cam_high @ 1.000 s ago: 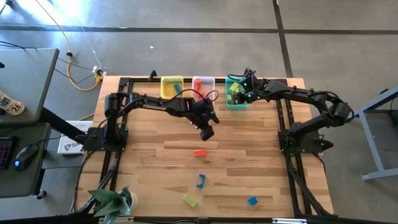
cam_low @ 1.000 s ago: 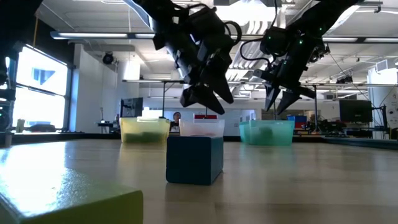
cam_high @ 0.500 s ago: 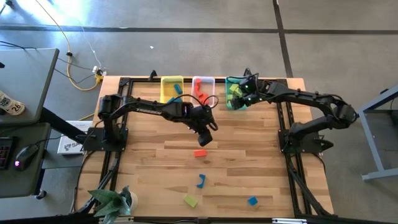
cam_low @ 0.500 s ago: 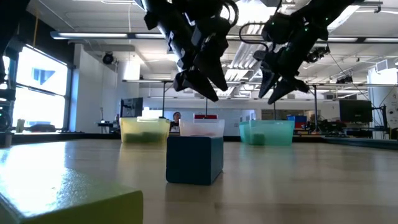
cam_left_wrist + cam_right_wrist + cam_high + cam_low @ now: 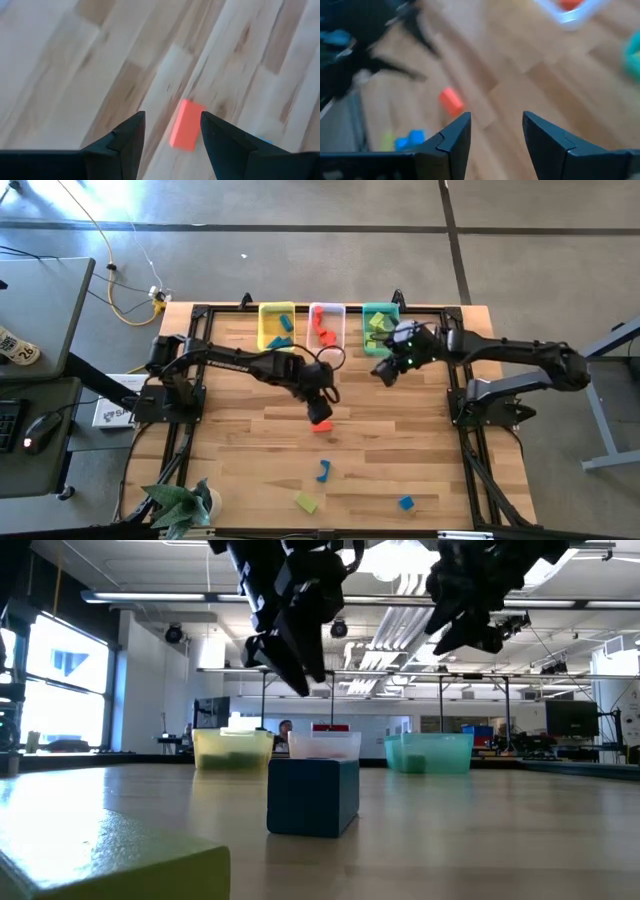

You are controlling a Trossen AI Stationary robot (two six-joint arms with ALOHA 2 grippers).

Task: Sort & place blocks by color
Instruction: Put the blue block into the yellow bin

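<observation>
Two pincers are up off the desk (image 5: 240, 420), and both stand spread with nothing between the fingers. My left pincer (image 5: 320, 414) hangs over the middle of the desk, right above the red-orange bar (image 5: 322, 424); its wrist view shows that bar (image 5: 185, 125) lying flat on the wood in the gap between the two dark fingers (image 5: 125, 137), untouched. My right pincer (image 5: 384, 370) hovers just in front of the teal bin (image 5: 380, 308), empty as well, and its wrist camera looks down across bare wood toward the same red-orange bar (image 5: 451, 101).

Along the far edge I see the yellow bin (image 5: 277, 307), the clear bin (image 5: 326, 307) and the teal bin side by side, each with blocks already inside. Toward the near edge lie three loose blocks: a blue arch (image 5: 323, 471), a yellow-green block (image 5: 306, 502) and a blue cube (image 5: 406, 503), well apart from each other and from both arms. The wood between the bar and the bins is open, and so is the stretch under the right arm.

From above I cannot judge height; the low view shows both pincers hanging well above the bins' rims. That level view also puts the blue cube (image 5: 313, 796) large in front of the clear bin (image 5: 324, 745), and a yellow-green block (image 5: 110, 860) fills its near corner. A plant (image 5: 180, 502) sits at the near left corner.
</observation>
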